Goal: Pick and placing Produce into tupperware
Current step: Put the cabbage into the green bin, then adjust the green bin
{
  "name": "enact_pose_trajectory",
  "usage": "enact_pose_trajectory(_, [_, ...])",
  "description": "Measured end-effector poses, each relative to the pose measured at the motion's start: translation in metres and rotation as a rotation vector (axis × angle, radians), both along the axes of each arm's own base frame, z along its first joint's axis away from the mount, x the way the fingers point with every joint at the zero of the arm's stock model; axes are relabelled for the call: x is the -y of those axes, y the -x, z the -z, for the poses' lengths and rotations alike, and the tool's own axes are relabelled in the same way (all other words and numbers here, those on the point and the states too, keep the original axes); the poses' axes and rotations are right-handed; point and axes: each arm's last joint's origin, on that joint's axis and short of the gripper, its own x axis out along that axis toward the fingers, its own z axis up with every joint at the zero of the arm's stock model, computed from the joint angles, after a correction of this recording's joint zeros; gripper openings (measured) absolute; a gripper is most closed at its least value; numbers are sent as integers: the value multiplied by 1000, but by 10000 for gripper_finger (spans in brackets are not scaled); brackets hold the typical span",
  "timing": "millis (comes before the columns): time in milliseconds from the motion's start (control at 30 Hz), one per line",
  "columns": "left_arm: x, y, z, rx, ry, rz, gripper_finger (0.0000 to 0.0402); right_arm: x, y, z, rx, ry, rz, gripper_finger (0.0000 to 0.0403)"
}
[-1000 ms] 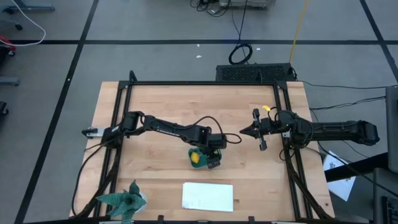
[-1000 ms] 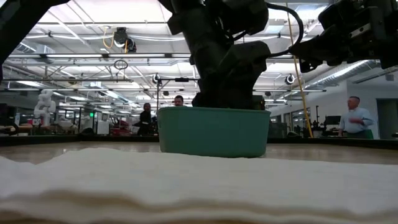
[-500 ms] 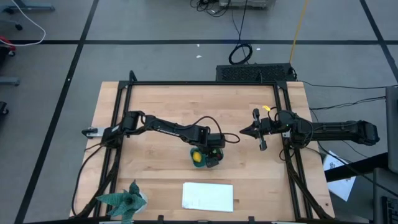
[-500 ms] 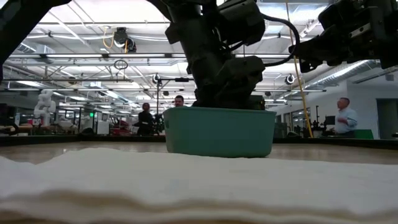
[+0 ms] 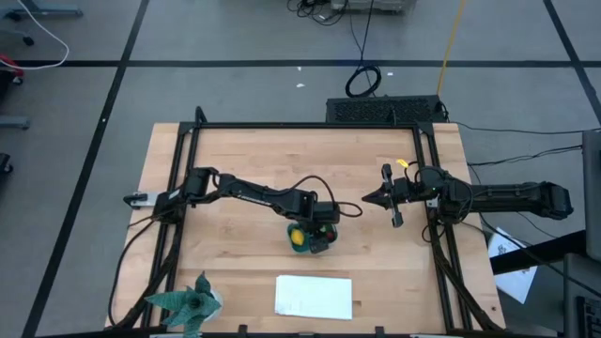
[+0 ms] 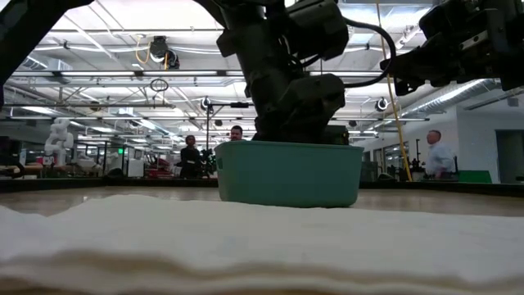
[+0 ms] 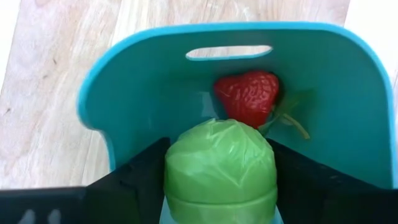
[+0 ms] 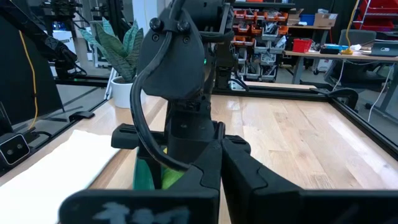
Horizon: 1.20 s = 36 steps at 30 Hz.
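The teal tupperware (image 5: pixel 306 246) (image 6: pixel 286 174) stands at the table's middle. Inside it lie a red fruit (image 7: pixel 247 97) against the far wall and a yellow fruit (image 5: pixel 297 237). My left gripper (image 5: pixel 317 237) (image 7: pixel 219 171) reaches down into the tub, closed around the round green fruit (image 7: pixel 219 163). In the low view the tub's wall hides the fingertips. My right gripper (image 5: pixel 366 199) hangs shut over the table's right half, holding nothing. My left gripper pinches the green fruit between its two fingers (image 7: pixel 146 171), one on each of its opposite sides (image 7: pixel 174 168). The fingers come steeply from above, slanting down into the tub. The fruit sits inside the tub's walls; whether it rests on the floor I cannot tell.
A flat white sheet (image 5: pixel 314 296) (image 6: pixel 246 246) lies near the front edge. A teal spiky leafy object (image 5: pixel 188 302) sits at the front left corner. Black frame rails (image 5: pixel 178 188) run along the table's sides. People walk in the room beyond.
My left gripper has sunk a little into the tub with the green fruit still held. The tub has slid slightly toward the table's right edge.
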Motion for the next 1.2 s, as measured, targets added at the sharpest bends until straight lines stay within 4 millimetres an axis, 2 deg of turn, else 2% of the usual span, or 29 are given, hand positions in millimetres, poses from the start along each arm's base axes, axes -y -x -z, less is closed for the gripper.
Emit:
enact_pose_trajectory(233, [0, 0, 0, 3, -5, 14, 213, 0, 0, 0, 0, 0, 0, 0])
enact_pose_trajectory(300, [0, 0, 0, 5, -5, 14, 229, 0, 0, 0, 0, 0, 0, 0])
enact_pose_trajectory(500, [0, 0, 0, 8, -13, 29, 315, 0, 0, 0, -1, -1, 0, 0])
enact_pose_trajectory(633, [0, 0, 0, 8, -19, 27, 340, 0, 0, 0, -2, -1, 0, 0])
enact_pose_trajectory(1033, [0, 0, 0, 5, -22, 33, 306, 0, 0, 0, -3, -2, 0, 0])
enact_pose_trajectory(1200, [0, 0, 0, 6, -27, 43, 305, 0, 0, 0, -3, -2, 0, 0])
